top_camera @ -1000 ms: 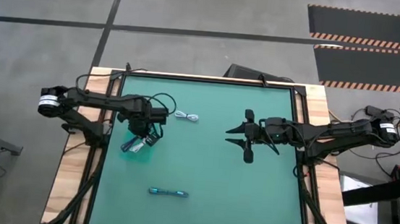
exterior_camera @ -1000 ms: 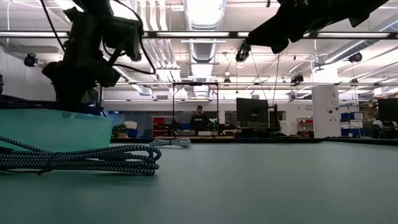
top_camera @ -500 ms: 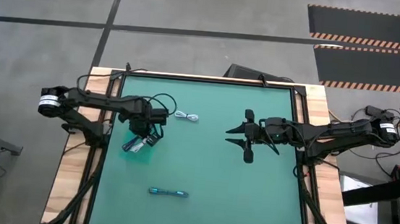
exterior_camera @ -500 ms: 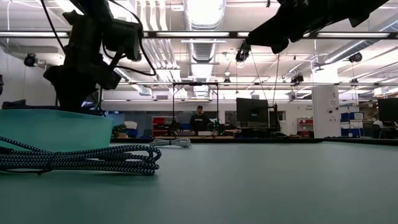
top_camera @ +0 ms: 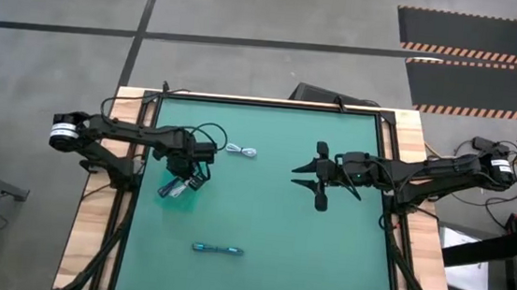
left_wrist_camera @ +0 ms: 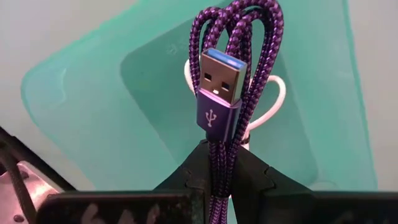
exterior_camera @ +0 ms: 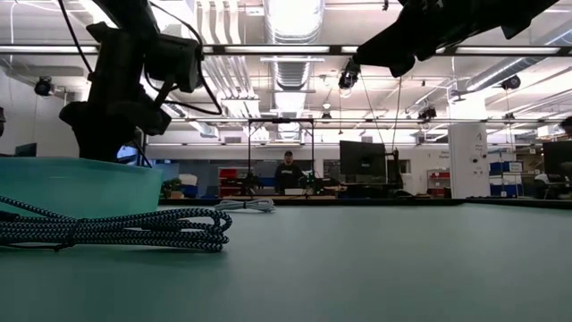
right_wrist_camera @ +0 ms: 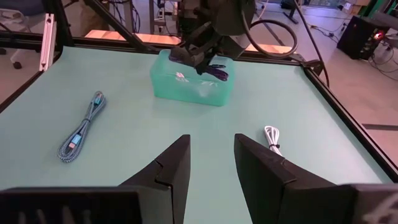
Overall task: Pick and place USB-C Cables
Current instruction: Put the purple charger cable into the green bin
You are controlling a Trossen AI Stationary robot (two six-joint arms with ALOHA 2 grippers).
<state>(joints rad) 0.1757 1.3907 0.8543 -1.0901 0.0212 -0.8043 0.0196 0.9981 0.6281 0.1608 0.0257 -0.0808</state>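
Left wrist view: left gripper (left_wrist_camera: pixel 217 171) clamps a purple cable (left_wrist_camera: pixel 239 74) over the tub (left_wrist_camera: pixel 93 112); right gripper (right_wrist_camera: pixel 211 165) waits open, mid-table.

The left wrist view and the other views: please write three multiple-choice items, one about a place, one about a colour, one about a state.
1. Where does the braided teal-blue cable bundle lie on the green table?
A. inside the tub
B. on the bare mat, toward the near edge
C. under the right claw

2. What colour is the braided cable bundle held by the left claw?
A. purple
B. white
C. orange

3. How is the right claw?
A. shut on a cable
B. open and empty
C. resting in the tub

Answers:
1 B, the high view shows it alone, away from the clear teal plastic tub.
2 A, the left wrist view shows purple braid above the tub, where a white cable lies.
3 B, its fingers stand apart over bare mat.
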